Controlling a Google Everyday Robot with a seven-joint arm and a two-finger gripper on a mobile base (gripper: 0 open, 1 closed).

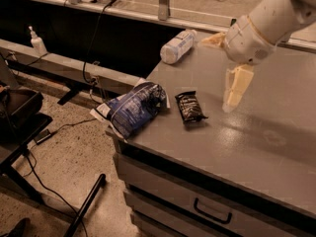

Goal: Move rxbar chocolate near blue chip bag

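**Bar lying beside bag, gripper open above the counter**

At the bottom of the frame a drawer handle (212, 212) is seen on the front of the grey cabinet. Above it the grey countertop (247, 152) is spread across the centre and right of the frame.

At the counter's left edge the blue chip bag (136, 107) is laid crumpled on its side, with its left end overhanging the edge. Just to its right, at the centre of the frame, the rxbar chocolate (189, 106) is laid flat on the counter. A narrow strip of counter is left between bar and bag.

Further back and to the right, the gripper (214, 76) is held above the counter in the upper right of the frame. Its pale fingers (234, 90) are spread wide apart and nothing is held between them. It is kept apart from the bar.

At the counter's far edge a clear plastic bottle (177, 47) is laid on its side.
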